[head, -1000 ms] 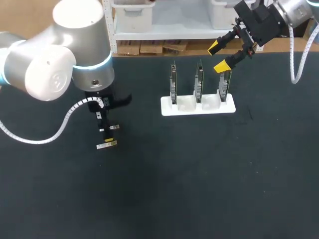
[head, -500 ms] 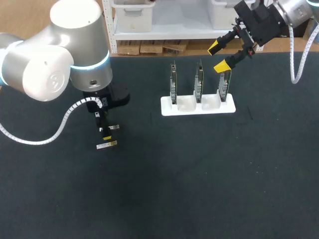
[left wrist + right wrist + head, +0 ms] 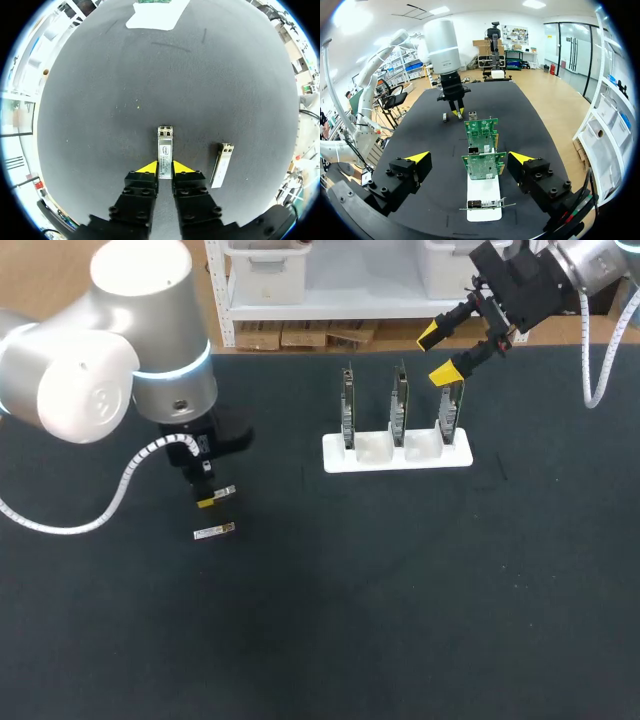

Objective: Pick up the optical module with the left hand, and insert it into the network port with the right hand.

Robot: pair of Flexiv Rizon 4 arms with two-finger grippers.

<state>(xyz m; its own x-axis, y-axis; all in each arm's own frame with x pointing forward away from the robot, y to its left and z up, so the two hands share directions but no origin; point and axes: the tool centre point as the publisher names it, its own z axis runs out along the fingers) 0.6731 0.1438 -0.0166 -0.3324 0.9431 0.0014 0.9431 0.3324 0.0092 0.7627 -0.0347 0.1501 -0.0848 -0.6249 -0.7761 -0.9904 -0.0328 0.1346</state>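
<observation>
One optical module [image 3: 165, 145] clamped in left gripper [image 3: 165, 169] for handover; right gripper [image 3: 438, 353] spread apart, poised above far network cards [image 3: 400, 405].

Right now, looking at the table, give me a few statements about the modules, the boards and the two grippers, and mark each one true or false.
1. The left gripper is shut on an optical module. True.
2. That is the only module in sight. False: a second module lies on the table beside the gripper.
3. The white stand holds three circuit boards upright. True.
4. The right gripper is shut on a board. False: it is open and holds nothing.
</observation>
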